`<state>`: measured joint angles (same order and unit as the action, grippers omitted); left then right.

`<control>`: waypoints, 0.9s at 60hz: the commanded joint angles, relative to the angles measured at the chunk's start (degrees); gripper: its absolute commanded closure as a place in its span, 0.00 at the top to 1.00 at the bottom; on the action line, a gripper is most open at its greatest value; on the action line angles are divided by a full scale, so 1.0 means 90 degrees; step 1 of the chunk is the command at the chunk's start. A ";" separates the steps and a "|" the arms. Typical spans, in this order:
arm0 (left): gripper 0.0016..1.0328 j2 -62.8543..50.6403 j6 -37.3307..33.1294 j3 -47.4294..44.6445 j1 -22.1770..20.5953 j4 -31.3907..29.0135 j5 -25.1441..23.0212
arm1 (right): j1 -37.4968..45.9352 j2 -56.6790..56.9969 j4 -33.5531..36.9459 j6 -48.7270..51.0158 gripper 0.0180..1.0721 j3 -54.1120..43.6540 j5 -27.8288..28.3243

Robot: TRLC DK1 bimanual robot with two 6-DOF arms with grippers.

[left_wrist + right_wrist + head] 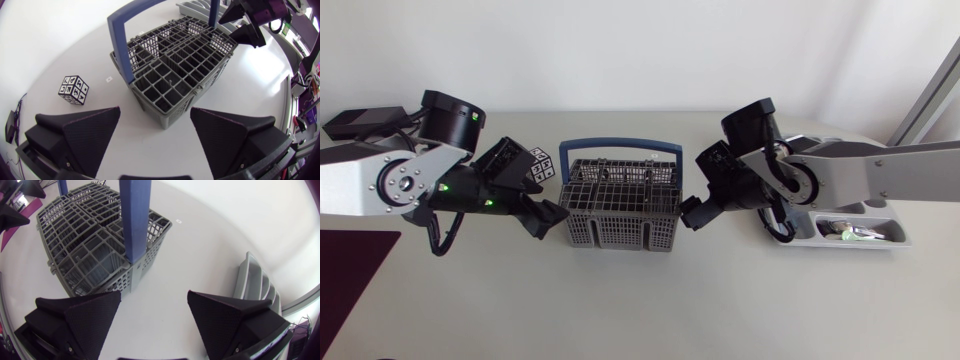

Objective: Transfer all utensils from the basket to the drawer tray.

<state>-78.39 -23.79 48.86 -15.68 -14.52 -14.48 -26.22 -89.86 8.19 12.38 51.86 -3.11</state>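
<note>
The grey wire basket (620,205) with a blue handle (620,148) stands mid-table. My left gripper (548,218) is open just off its left end; in the left wrist view the basket (175,75) lies ahead of the spread fingers (80,132). My right gripper (692,212) is open at the basket's right end, with nothing between its fingers (85,312); the basket (85,250) is ahead of it. The grey drawer tray (880,245) lies at the right and holds utensils (848,234). No utensil shows in the basket cells I can see.
A small cube (541,166) with black-and-white markers sits behind my left gripper, left of the basket. A dark maroon mat (350,270) covers the table's front left corner. My right arm (840,175) passes over the tray's back part.
</note>
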 commanded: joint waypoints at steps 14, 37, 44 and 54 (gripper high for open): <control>0.95 -0.0108 0.0036 -0.0195 0.0014 0.0051 0.0037 | -0.0017 0.0297 0.0204 -0.0096 0.91 -0.0176 -0.0093; 0.95 0.0097 0.0065 -0.0214 0.0034 0.0002 0.0037 | -0.0495 0.0883 0.0917 -0.0077 0.91 -0.0361 0.0082; 0.95 0.0146 0.0056 -0.0224 0.0053 -0.0037 0.0037 | -0.0671 0.0874 0.1005 -0.0116 0.91 -0.0352 0.0112; 0.95 0.0185 0.0046 -0.0253 0.0073 -0.0046 0.0037 | -0.0671 0.0766 0.0907 -0.0136 0.91 -0.0205 0.0170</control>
<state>-77.87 -23.81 48.40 -15.44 -14.55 -14.46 -32.16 -82.28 16.47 12.36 49.47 -1.56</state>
